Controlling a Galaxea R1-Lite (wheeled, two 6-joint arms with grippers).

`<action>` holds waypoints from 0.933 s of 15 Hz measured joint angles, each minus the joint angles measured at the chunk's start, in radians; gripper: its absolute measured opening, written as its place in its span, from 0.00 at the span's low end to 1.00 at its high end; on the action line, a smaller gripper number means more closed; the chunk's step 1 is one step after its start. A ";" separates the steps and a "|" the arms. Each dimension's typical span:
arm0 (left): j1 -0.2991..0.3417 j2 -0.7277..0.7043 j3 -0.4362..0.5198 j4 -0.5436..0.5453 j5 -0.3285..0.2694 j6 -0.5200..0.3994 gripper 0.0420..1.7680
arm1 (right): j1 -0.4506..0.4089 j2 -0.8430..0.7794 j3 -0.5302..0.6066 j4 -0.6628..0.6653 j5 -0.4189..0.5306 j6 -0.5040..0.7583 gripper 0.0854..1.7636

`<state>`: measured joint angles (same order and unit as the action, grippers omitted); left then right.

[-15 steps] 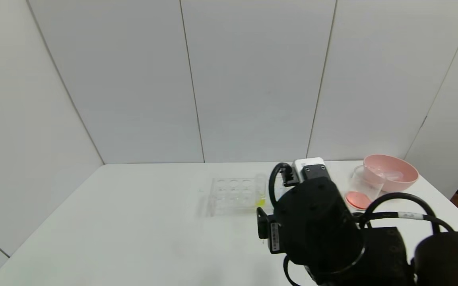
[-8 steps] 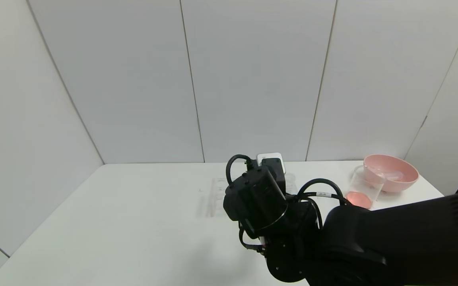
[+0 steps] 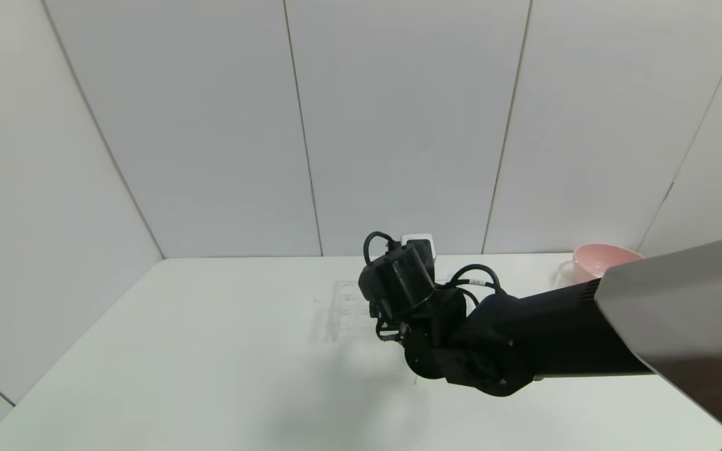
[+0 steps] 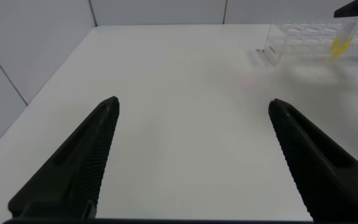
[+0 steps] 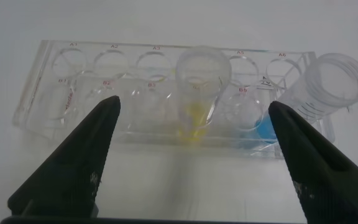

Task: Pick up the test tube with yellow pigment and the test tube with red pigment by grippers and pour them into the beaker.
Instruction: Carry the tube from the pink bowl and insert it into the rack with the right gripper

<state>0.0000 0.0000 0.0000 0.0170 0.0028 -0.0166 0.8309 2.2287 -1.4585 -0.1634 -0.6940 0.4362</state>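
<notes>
The test tube with yellow pigment (image 5: 200,87) stands upright in a well of the clear rack (image 5: 73,93), with yellow liquid at its tip. My right gripper (image 5: 194,109) hovers open just in front of the rack, its two fingers spread to either side of that tube and touching nothing. In the head view the right wrist (image 3: 398,288) covers most of the rack (image 3: 342,304). Only a sliver of the beaker (image 3: 565,270) shows behind the right arm. The test tube with red pigment is out of view. My left gripper (image 4: 194,104) is open and empty above bare table, far from the rack (image 4: 303,38).
A tube with blue liquid (image 5: 261,129) stands two wells over from the yellow one, at the rack's end. A pink bowl (image 3: 596,257) sits at the back right. White walls enclose the table (image 3: 179,351).
My right arm has swung left and forward from the front right to over the rack, hiding the yellow tube and most of the beaker from the head view. Its gripper stayed open.
</notes>
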 joint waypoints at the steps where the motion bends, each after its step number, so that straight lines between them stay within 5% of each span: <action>1: 0.000 0.000 0.000 0.000 0.000 0.000 0.97 | -0.011 0.012 -0.012 0.000 0.015 -0.008 0.97; 14: 0.000 0.000 0.000 0.000 0.000 0.000 0.97 | -0.092 0.098 -0.042 -0.163 0.092 -0.134 0.97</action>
<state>0.0000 0.0000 0.0000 0.0170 0.0023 -0.0166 0.7387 2.3270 -1.5004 -0.3266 -0.6023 0.3017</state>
